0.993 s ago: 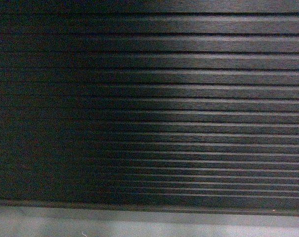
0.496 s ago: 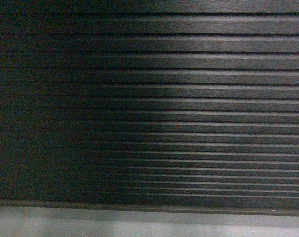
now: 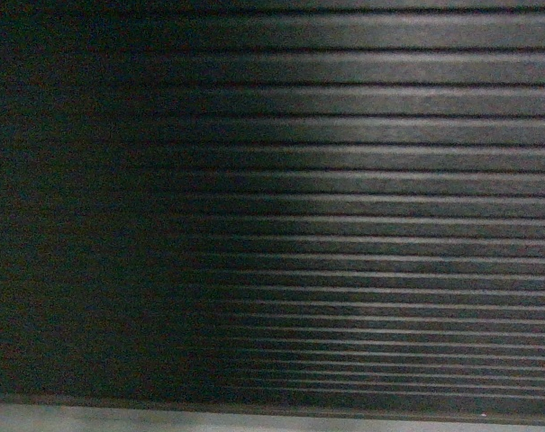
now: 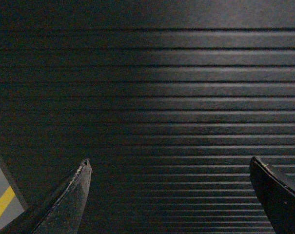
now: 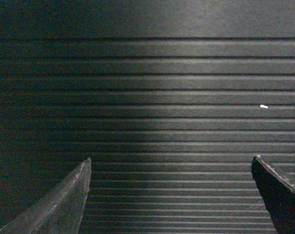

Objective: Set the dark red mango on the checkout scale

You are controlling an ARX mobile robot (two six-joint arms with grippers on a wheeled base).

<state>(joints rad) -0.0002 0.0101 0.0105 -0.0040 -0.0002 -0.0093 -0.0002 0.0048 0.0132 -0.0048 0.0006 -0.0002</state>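
Observation:
The checkout fills all three views as a dark, horizontally ribbed front, close ahead. The grey floor shows as a thin strip along the bottom of the head view. The dark red mango and the scale are out of view. My left gripper faces the ribbed checkout with its fingers wide apart and nothing between them. My right gripper stands open the same way before the checkout, empty. Neither gripper shows in the head view.
A patch of grey floor with a yellow line shows at the lower left of the left wrist view, past the counter's edge. A small white speck sits on one slat in the right wrist view.
In the head view the slats have slid downward and the grey floor strip at the bottom has shrunk, so the view has shifted upward or closer. The dark shadow on the left is wider.

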